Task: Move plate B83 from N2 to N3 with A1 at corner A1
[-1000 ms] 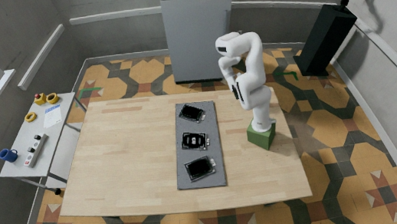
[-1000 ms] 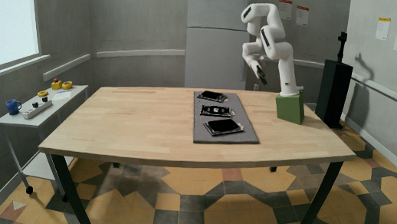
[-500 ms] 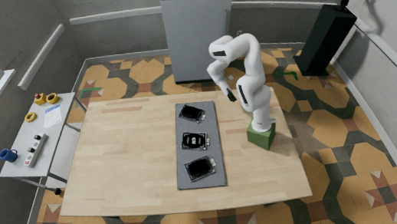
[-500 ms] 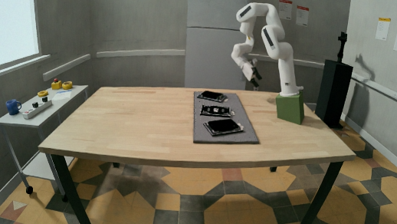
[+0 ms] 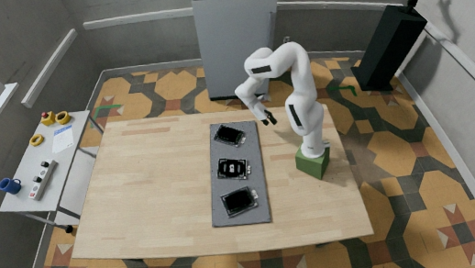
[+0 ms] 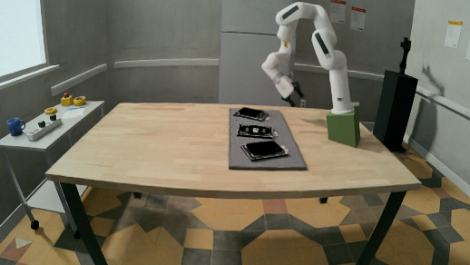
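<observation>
A grey mat (image 5: 238,172) lies on the wooden table with three nests in a row. The far nest holds a black plate (image 5: 229,135), set slightly askew; it also shows in the exterior view (image 6: 252,113). The middle nest (image 5: 232,168) is an empty black frame with white marks (image 6: 255,131). The near nest holds a second black plate (image 5: 238,201) (image 6: 264,150), also slightly askew. I cannot read the plate labels or the nest signs. My gripper (image 5: 268,117) (image 6: 296,96) is open and empty, hanging in the air to the right of the far plate, past the mat's far right corner.
The arm stands on a green block (image 5: 313,161) at the table's right side. A grey cabinet (image 5: 234,46) stands behind the table and a black cabinet (image 5: 390,46) at the back right. A side cart (image 5: 41,161) on the left carries a mug, a power strip and tape rolls.
</observation>
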Motion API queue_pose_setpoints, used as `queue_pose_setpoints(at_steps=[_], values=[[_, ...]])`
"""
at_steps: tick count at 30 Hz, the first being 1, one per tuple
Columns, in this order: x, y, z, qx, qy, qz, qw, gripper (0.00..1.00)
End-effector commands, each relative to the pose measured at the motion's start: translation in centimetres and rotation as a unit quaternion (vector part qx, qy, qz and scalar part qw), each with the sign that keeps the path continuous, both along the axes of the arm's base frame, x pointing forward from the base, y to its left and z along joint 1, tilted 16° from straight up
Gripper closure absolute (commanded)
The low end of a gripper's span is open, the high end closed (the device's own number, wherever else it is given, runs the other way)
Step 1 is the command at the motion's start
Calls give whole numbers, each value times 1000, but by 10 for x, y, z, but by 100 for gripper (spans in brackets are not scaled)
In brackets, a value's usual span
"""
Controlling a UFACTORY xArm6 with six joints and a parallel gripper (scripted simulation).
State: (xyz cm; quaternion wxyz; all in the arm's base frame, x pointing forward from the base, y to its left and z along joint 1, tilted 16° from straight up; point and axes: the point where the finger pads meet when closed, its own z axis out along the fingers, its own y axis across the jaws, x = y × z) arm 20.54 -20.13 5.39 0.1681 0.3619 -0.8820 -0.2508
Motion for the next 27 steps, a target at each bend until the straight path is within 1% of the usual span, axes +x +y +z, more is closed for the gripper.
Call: queue_pose_setpoints(at_steps=[1, 6, 12, 14, 20, 27], values=[[16, 4, -1, -3, -16, 53, 998, 0], [38, 13, -3, -3, -36, 133, 990, 0], [65, 28, -5, -2, -60, 228, 972, 0], [65, 28, -5, -2, -60, 228, 972, 0], [89, 44, -6, 1, -81, 322, 943, 0], [115, 67, -7, 7, -103, 427, 898, 0]])
